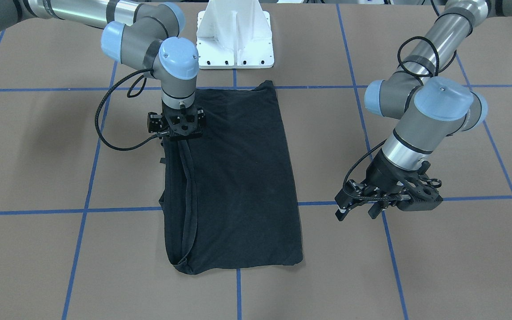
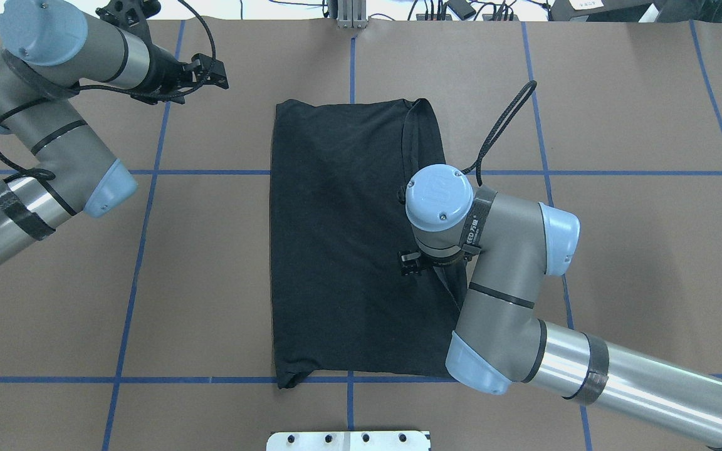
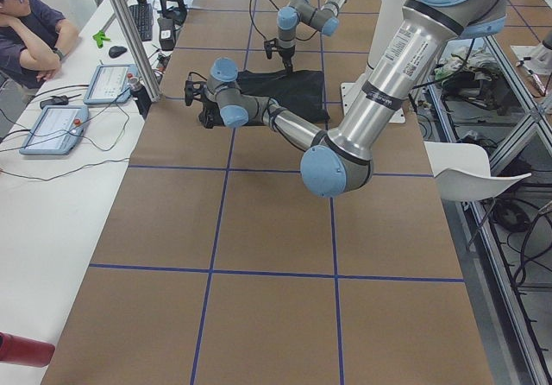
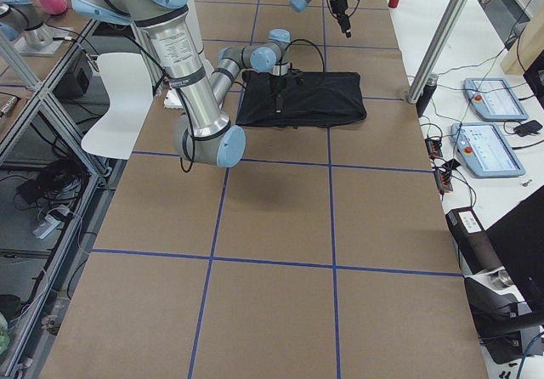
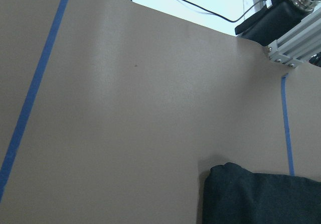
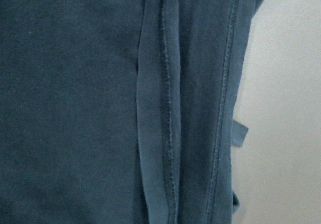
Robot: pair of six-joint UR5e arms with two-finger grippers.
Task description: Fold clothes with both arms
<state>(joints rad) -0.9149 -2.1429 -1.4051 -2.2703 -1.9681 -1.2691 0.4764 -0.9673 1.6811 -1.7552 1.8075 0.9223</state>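
Observation:
The black T-shirt (image 1: 242, 178) lies folded into a long rectangle in the middle of the table, plain side up, with no logo showing. It also shows in the overhead view (image 2: 336, 238). My right gripper (image 1: 180, 135) points straight down onto the shirt's doubled hem edge. Its fingers are hidden under the wrist, so I cannot tell whether they hold cloth. The right wrist view shows the shirt's stitched hems (image 6: 170, 133) from close up. My left gripper (image 1: 358, 213) is open and empty above bare table, well to the side of the shirt. A shirt corner (image 5: 261, 194) shows in the left wrist view.
The white flanged pedestal (image 1: 236, 40) stands at the robot's side of the table, just beyond the shirt. Blue tape lines (image 1: 82, 209) cross the brown tabletop. An operator (image 3: 30, 31) sits at a side desk with tablets (image 3: 52, 126).

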